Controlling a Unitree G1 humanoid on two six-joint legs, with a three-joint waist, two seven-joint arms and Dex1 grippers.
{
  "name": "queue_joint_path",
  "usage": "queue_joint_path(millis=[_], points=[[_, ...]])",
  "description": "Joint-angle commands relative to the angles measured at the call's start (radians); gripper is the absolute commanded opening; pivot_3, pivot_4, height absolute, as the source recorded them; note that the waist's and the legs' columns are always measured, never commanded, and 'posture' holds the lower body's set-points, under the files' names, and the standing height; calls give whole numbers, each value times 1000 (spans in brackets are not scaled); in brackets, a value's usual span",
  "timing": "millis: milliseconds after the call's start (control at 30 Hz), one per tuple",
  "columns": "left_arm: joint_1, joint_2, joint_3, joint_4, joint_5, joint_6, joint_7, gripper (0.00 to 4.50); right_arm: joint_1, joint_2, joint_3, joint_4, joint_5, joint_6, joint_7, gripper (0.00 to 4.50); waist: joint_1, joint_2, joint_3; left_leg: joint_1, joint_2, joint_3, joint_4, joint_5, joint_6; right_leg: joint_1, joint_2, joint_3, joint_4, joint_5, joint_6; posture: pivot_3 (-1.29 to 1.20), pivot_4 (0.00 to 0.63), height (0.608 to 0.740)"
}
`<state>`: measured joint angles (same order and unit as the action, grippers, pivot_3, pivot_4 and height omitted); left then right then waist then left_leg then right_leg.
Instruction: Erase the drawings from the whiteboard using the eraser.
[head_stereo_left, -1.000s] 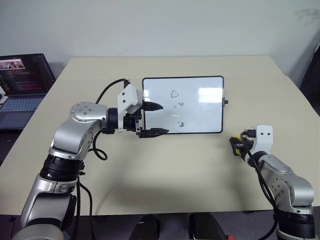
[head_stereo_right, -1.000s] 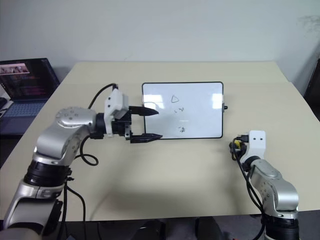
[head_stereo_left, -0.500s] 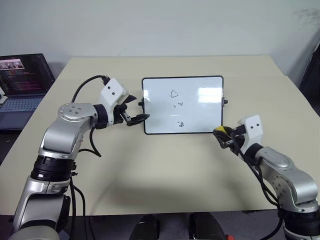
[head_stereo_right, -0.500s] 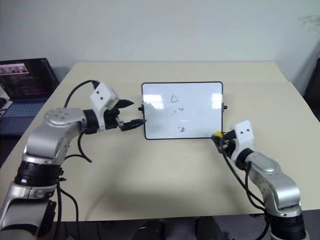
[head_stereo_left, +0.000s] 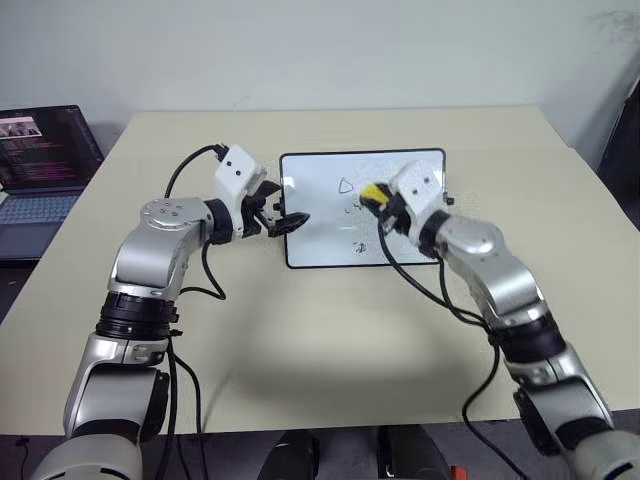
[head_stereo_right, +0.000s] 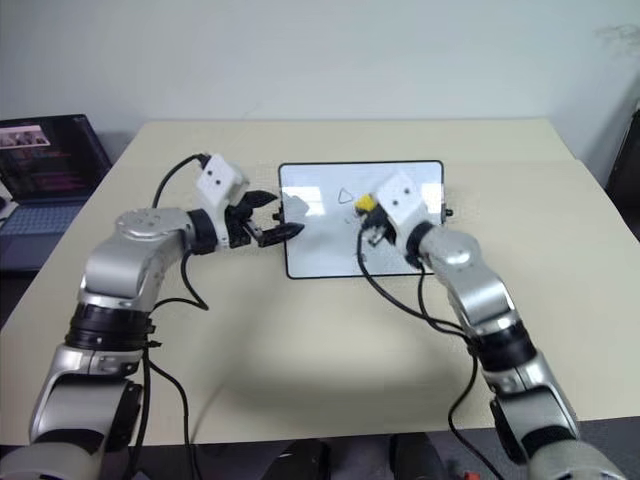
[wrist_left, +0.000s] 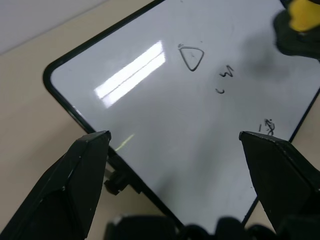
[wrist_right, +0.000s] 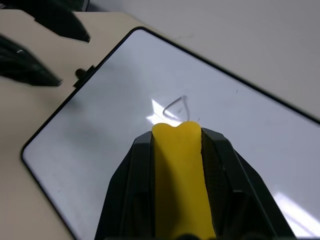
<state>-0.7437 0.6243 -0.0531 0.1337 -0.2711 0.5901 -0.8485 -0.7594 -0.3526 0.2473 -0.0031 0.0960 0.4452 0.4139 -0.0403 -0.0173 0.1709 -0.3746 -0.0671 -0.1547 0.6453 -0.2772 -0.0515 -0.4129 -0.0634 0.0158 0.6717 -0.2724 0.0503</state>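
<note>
My right fingers (wrist_right: 176, 150) clamp the eraser (head_stereo_left: 373, 192) over the drawings (wrist_left: 191, 57) to wipe, left fingers (wrist_left: 90, 165) apart, hovering by the whiteboard's left edge.

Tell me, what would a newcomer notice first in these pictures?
Probably the yellow eraser, clamped in the right end effector and held over the whiteboard in the middle of the table, near the drawings. Next, the left end effector, open at the board's left edge.
</note>
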Motion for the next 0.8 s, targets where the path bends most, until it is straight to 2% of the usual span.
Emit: queue_joint_path(millis=[33, 467, 800], points=[[-14, 12, 39, 6, -36, 10, -38, 4500, -107, 29, -4, 116, -60, -120, -3, 965, -2, 0, 0, -1, 0, 0, 0, 0, 0, -2, 0, 0, 1, 0, 0, 0, 150, 740], [42, 21, 60, -71, -60, 53, -32, 4500, -383, 172, 35, 696, -228, -409, -13, 965, -29, 0, 0, -5, 0, 2, 2, 0, 0, -9, -1, 3, 8, 0, 0, 0, 150, 740], [43, 56, 104, -23, -28, 28, 8, 4500, -410, 227, 65, 882, -309, -455, 21, 965, -45, 0, -1, -4, 0, 2, 2, 1, -2, -9, -1, 3, 9, 1, -1, 0, 150, 740]])
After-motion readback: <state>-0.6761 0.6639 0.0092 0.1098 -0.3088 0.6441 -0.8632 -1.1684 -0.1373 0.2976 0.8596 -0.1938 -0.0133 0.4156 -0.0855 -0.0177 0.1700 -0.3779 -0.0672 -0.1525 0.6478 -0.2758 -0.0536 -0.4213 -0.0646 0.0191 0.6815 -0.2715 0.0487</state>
